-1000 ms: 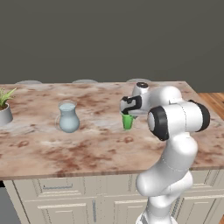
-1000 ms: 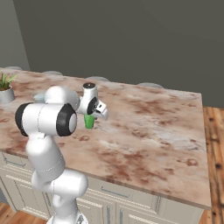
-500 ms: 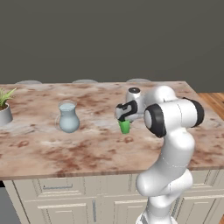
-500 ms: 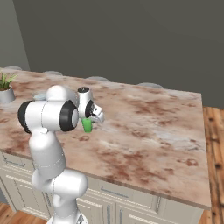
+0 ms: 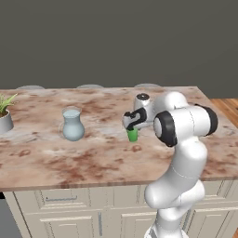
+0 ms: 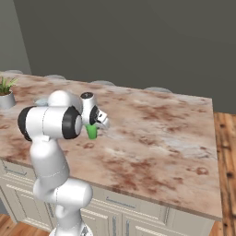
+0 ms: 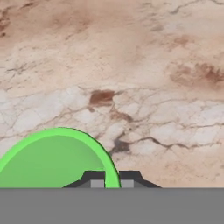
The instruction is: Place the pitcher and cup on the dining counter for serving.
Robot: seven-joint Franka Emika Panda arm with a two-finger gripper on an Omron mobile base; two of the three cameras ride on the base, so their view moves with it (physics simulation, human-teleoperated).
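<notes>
where the marbled slab is running from edge to edge, counting one plant pot (image 5: 5, 122), one pitcher (image 5: 73, 125), one cup (image 5: 133, 134) and one gripper (image 5: 131, 126), going left to right in the left base view. standing at the far left edge: the small grey plant pot with green leaves, well apart from everything else. sitting upright further right on the dining counter (image 5: 56, 158): the pale blue-grey pitcher, with bare stone all around it. showing right of that, near the middle of the slab: the bright green cup, upright, its base at or just above the stone, cannot tell which. pinching the cup's rim from above: the gripper, fingers pressed nearly together on the thin wall, one inside and one outside in the hand view (image 7: 112, 180), where the green rim (image 7: 57, 157) is curving along the lower left. stretching beneath it all: reddish-brown and cream marbled stone over cream cabinets and drawers, with a plain dark grey wall behind and a strip of wooden floor (image 6: 226, 161) at the right. peeking above the far edge of the counter: three rounded grey stool tops (image 5: 89, 86). blocking part of the right end of the slab in the left base view: the white arm's elbow and forearm.
</notes>
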